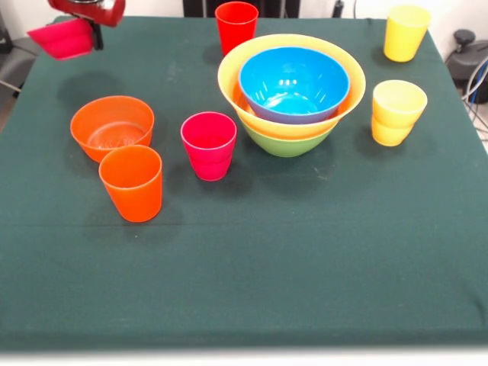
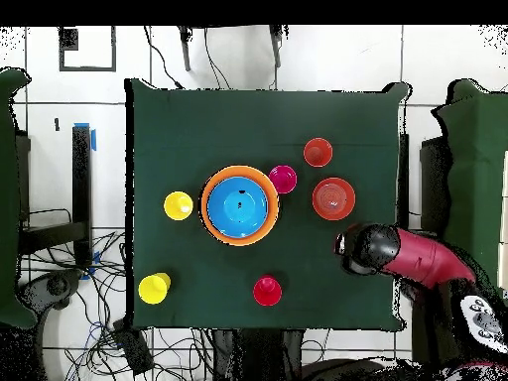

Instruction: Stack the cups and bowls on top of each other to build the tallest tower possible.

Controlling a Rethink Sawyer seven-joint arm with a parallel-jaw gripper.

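Note:
My gripper [image 1: 93, 36] is at the far left, shut on the rim of a magenta-pink bowl [image 1: 64, 39], which hangs tilted above the table. In the overhead view the arm's head [image 2: 369, 248] hides that bowl. The tower [image 1: 291, 95] is a green bowl [image 1: 286, 143] at the base, a wide yellow bowl [image 1: 351, 95] in it and a blue bowl [image 1: 293, 82] on top; it also shows in the overhead view [image 2: 238, 205]. An orange bowl [image 1: 112, 126], an orange cup [image 1: 132, 183], a magenta-pink cup [image 1: 208, 145], a red cup [image 1: 236, 27] and a yellow cup [image 1: 406, 32] stand apart on the cloth.
Another yellow cup stands just right of the tower. The dark green cloth [image 1: 267, 274] covers the table. Cables and chairs lie around the table in the overhead view.

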